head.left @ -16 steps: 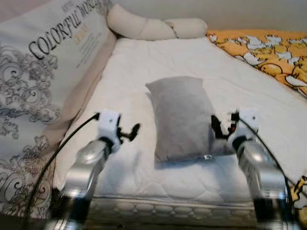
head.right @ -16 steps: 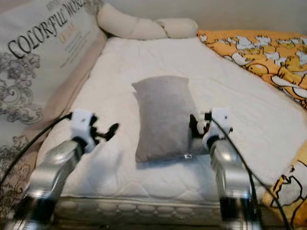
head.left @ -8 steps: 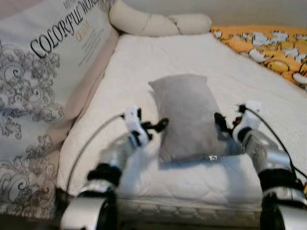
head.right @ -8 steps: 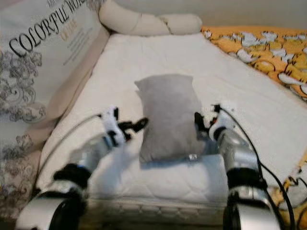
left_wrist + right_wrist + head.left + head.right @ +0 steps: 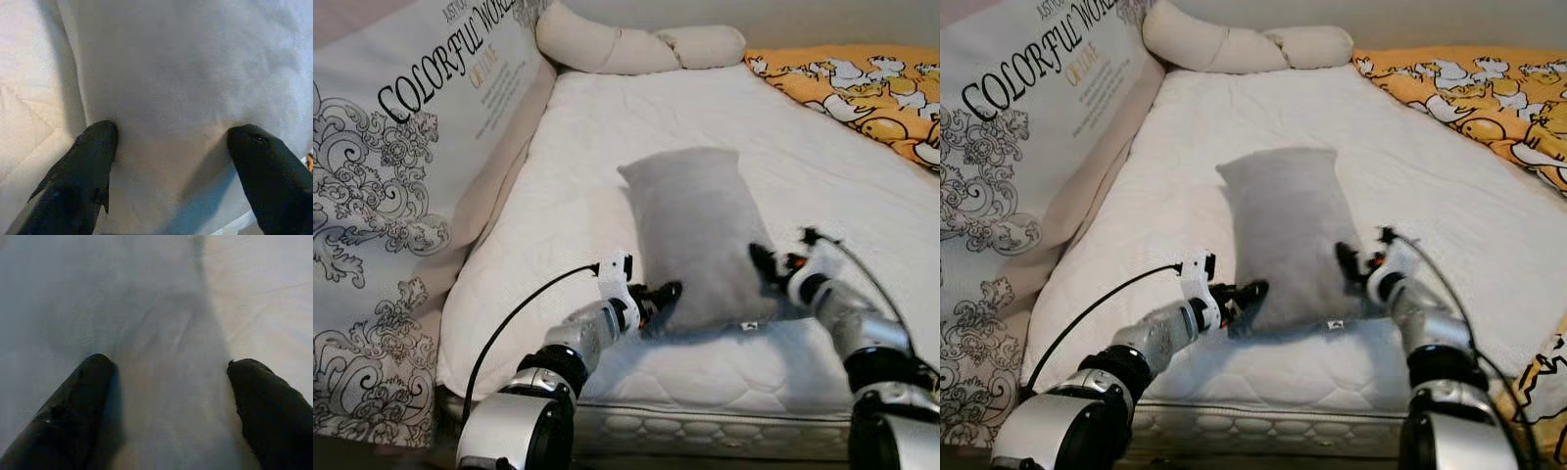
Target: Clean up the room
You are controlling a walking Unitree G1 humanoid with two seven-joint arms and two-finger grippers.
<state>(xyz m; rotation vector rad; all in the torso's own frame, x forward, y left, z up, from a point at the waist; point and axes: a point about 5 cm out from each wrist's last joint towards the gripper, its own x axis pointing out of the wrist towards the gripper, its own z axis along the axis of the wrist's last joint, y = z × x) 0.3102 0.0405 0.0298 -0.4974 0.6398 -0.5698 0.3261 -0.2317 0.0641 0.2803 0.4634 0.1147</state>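
- Left eye view: the grey pillow (image 5: 690, 235) lies on the white mattress (image 5: 578, 147), its near end between the two grippers. The left gripper (image 5: 663, 295) meets the near left corner; the right gripper (image 5: 764, 264) presses on the right edge.
- Right eye view: the same pillow sits between both sets of fingers, with the printed bumper cushion (image 5: 1018, 147) and the yellow blanket (image 5: 1489, 98) well apart on either side.
- Left wrist view: the fingers (image 5: 93, 147) are spread, tips touching grey fabric that fills the gap.
- Right wrist view: the fingers (image 5: 88, 382) are also spread, the pillow's edge running between them.
- Risk, as I judge it: soft stuffing may squash and slip out if the fingers close on loose cover alone, or one side lifts first and the pillow sags free.
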